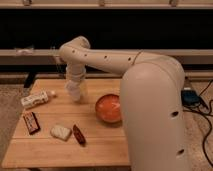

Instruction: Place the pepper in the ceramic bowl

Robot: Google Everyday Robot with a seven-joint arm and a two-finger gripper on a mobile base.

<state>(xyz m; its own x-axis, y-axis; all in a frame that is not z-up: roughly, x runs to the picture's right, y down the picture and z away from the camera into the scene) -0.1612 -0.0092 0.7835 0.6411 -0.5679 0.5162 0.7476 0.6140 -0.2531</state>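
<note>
Gripper [75,92] is hovering far-side over table [100,147], its state untellable; pepper [79,134] is lying ungrasped nearer, left of ceramic bowl [109,109]; approach pending, likely calling for descending onto pepper.

The small dark red pepper [78,134] lies flat on the table [100,147], near the upright orange bowl [106,105] but outside it. The gripper [75,93] hangs over the table's back.

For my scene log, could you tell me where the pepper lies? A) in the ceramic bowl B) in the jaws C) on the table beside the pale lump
C: the pepper lies on the table beside the pale lump; the gripper hangs farther back, left of the ceramic bowl.
</note>
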